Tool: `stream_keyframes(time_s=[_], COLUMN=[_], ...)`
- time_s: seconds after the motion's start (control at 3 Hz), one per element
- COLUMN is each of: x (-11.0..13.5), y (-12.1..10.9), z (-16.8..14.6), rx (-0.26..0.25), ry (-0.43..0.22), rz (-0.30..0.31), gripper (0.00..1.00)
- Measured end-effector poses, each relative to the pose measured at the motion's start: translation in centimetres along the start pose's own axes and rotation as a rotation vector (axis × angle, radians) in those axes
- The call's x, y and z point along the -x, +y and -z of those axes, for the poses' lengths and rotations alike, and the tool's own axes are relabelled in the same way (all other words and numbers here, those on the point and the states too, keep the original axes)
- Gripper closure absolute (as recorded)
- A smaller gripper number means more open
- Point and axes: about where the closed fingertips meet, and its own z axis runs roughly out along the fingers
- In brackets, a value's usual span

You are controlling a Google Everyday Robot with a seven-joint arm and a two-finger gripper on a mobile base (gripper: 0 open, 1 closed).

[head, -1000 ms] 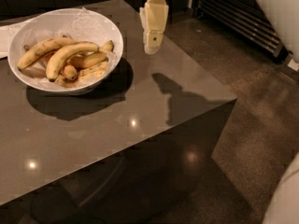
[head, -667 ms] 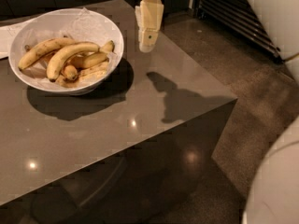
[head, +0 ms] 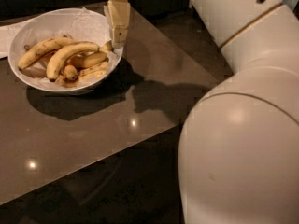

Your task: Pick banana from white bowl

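Note:
The white bowl (head: pixel 28 29) stands on the far left of the dark table, lined with crinkled white paper. In it lies the long, curved bright yellow banana (head: pixel 65 55), with a brown-speckled long banana (head: pixel 39 50) beside it on the far side and short stubby bananas (head: pixel 91 59) on its right. My gripper (head: pixel 117 42) hangs point-down over the bowl's right rim, just right of the bananas and apart from the banana. It holds nothing that I can see.
The glossy dark table (head: pixel 93 129) has its right corner hidden behind my arm, with dark floor beyond. My large white arm (head: pixel 243 125) fills the right side. A white sheet (head: pixel 5 38) lies left of the bowl.
The gripper has moved left, from right of the bowl to over its right rim. The arm has swung further into view on the right.

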Motion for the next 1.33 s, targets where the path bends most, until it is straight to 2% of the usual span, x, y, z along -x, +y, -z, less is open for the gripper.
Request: stream_keyframes(time_s=[0.33,0.67,1.33], x=[1.6,2.5,2.4], y=[-1.8,-2.7,-3.2], z=[-1.9,-3.5,-6.6], rx=[0.012,0.027,0.075], ry=[-0.001,0.030,0.114], rz=[0.042,0.078,0.088], gripper=[0.07,0.17,0.19])
